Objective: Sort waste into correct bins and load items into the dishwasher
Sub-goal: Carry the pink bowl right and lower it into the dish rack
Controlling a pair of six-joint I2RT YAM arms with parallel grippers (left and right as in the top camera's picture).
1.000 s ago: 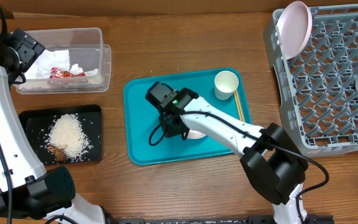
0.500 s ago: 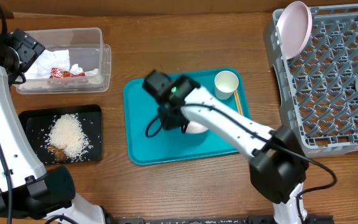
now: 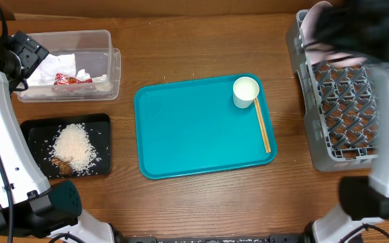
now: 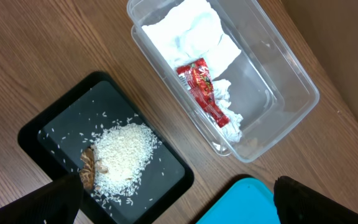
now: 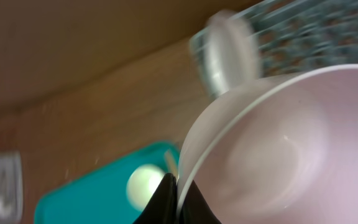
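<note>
Right gripper [image 5: 178, 196] pinches bowl [image 5: 272, 155] by its rim, hollow facing the wrist; rack [image 5: 328, 31] beyond fingertips. Left gripper [image 4: 185, 202] spread wide, empty.

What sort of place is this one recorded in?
Probably a lab tabletop staged as a dish-clearing station: wooden table, grey dish rack, teal tray with cup and chopsticks, plus a tub of napkins and black tray of rice.

We see a teal serving tray [image 3: 194, 135] lying flat on the brown wooden table [image 3: 201, 47]. It sits to the right of the left gripper [image 4: 176, 190] and to the left of the right gripper [image 5: 174, 198], well apart from both. Bare wood surrounds it.
</note>
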